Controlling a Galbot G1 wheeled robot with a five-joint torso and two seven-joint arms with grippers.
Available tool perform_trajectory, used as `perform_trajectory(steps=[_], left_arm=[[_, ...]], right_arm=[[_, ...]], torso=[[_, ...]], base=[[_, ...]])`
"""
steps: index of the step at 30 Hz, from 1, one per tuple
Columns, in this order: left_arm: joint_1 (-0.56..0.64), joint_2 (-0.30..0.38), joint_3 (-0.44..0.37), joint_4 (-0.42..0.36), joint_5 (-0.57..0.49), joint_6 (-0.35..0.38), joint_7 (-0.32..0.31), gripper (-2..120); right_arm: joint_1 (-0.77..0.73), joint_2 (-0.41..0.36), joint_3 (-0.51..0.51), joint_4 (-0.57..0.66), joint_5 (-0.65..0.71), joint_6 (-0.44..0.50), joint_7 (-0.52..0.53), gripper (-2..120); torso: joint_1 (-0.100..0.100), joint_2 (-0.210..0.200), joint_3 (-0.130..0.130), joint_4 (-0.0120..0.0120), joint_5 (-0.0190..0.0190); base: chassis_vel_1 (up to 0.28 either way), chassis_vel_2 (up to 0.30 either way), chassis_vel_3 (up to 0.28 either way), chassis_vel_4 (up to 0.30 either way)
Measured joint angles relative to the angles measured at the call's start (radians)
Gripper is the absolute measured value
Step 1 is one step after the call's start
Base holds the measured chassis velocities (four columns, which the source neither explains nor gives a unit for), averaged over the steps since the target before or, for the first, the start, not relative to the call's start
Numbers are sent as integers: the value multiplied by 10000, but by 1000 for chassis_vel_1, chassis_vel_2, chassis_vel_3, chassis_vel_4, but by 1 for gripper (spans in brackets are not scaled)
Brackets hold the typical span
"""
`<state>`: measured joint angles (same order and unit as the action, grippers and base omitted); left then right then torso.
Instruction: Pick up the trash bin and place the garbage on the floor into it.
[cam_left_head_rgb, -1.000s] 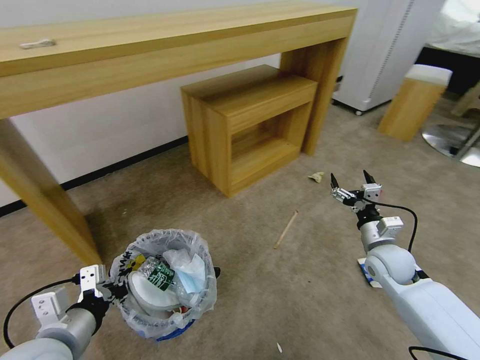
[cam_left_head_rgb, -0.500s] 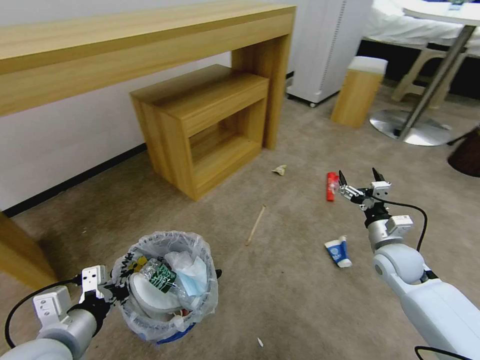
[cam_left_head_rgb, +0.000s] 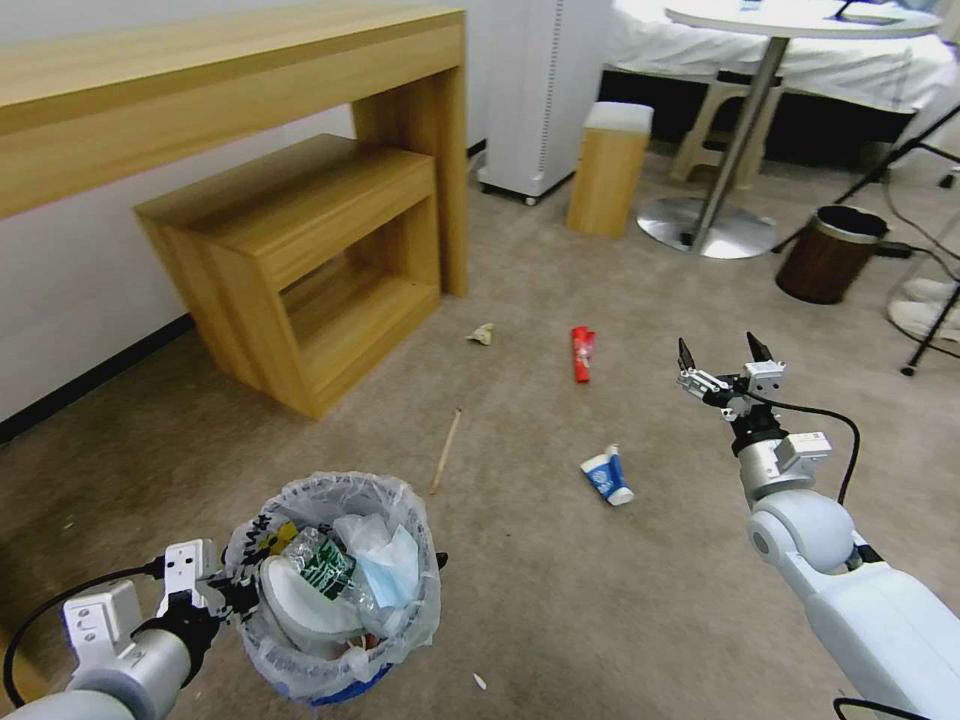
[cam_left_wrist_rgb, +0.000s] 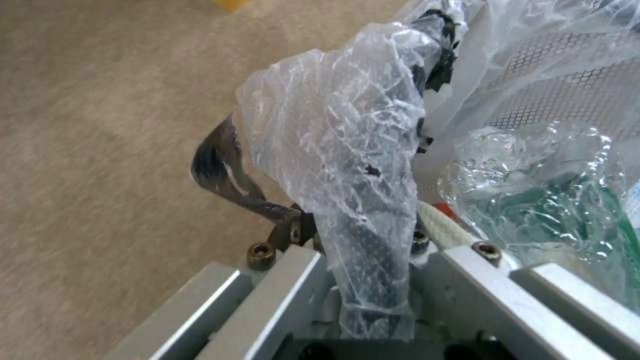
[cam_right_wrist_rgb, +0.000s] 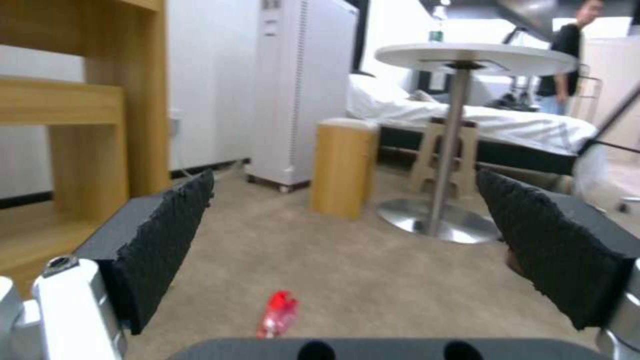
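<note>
Head view: collection under way, left end effector (cam_left_head_rgb: 232, 590) clamped on small round plastic-lined trash bin (cam_left_head_rgb: 335, 585), right end effector (cam_left_head_rgb: 727, 365) wide open, empty; next due, descent onto red packet (cam_left_head_rgb: 581, 352) on beige carpet floor (cam_left_head_rgb: 600, 580).

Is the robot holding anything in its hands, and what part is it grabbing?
The left gripper is clamped on the trash bin at its rim, pinching the plastic liner too. The right gripper holds nothing, its fingers spread apart above the floor.

Desk (cam_left_head_rgb: 230, 70): long, light wood, against wall
Low shelf unit (cam_left_head_rgb: 300, 250): wood, open front — tucked under desk
White cabinet (cam_left_head_rgb: 545, 90): on casters, just past desk
Wooden stool (cam_left_head_rgb: 608, 165): white top
Round table (cam_left_head_rgb: 800, 20): white — metal pedestal base
Brown bin (cam_left_head_rgb: 830, 255): metal rim, near table base
</note>
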<state>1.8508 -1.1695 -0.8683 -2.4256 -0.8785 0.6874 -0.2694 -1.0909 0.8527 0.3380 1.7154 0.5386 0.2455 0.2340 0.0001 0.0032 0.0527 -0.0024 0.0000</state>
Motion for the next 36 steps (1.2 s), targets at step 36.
perform_trajectory(steps=[36], left_arm=[[34, -202, -42, -96, 117, -4, 19, 1]], right_arm=[[-378, 329, 667, 69, -576, 53, 13, 100]], torso=[[-1, 0, 0, 1, -1]], base=[[-28, -19, -19, -30]])
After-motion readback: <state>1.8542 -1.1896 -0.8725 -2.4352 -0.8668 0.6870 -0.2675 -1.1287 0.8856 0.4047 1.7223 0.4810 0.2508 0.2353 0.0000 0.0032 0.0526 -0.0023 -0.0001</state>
